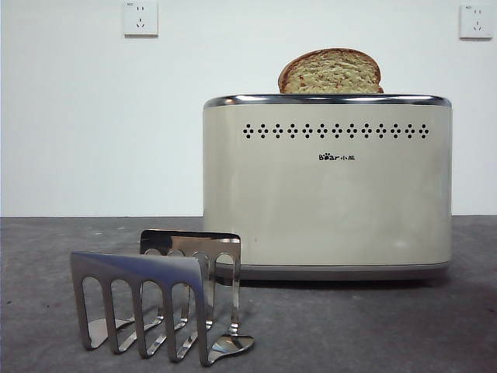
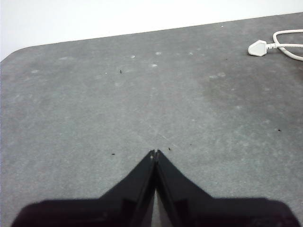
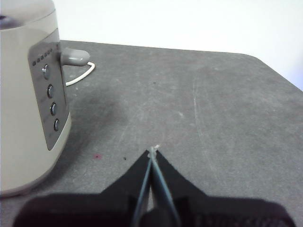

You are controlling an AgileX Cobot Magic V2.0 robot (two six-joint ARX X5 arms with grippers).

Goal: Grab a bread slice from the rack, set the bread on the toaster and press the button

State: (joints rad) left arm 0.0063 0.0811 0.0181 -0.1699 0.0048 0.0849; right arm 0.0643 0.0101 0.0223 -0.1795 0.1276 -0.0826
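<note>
1. Where the toaster's [image 1: 326, 186] chrome top rim runs across the front view, the slice of bread [image 1: 331, 72] stands upright in the slot, its rounded, dark-crusted top showing above the rim and the rest hidden inside.
2. The toaster is cream-beige and boxy, with a row of small vent holes and a "Bear" logo on the side that faces the front camera; it sits on the grey table [image 1: 388, 326].
3. The right wrist view shows the toaster's end panel [image 3: 49, 101], grey with a column of round buttons, and a grey lever knob [image 3: 75, 57] sticking out near the top of that panel.
4. The rack [image 1: 159, 299], shiny steel with arched slotted dividers, stands on the table in front of the toaster and to the left in the front view, nearer the camera, holding no bread.
5. The right gripper [image 3: 152, 151] hangs over bare table beside the toaster's button end, apart from it, its jaws pressed together with nothing between them.
6. The left gripper [image 2: 155, 152] is over open table, its jaws likewise closed tip to tip and holding nothing.
7. A white plug [image 2: 259, 48] with its cable lies on the table well beyond the left gripper.
8. Two wall sockets [image 1: 140, 19] sit high on the white wall behind.
</note>
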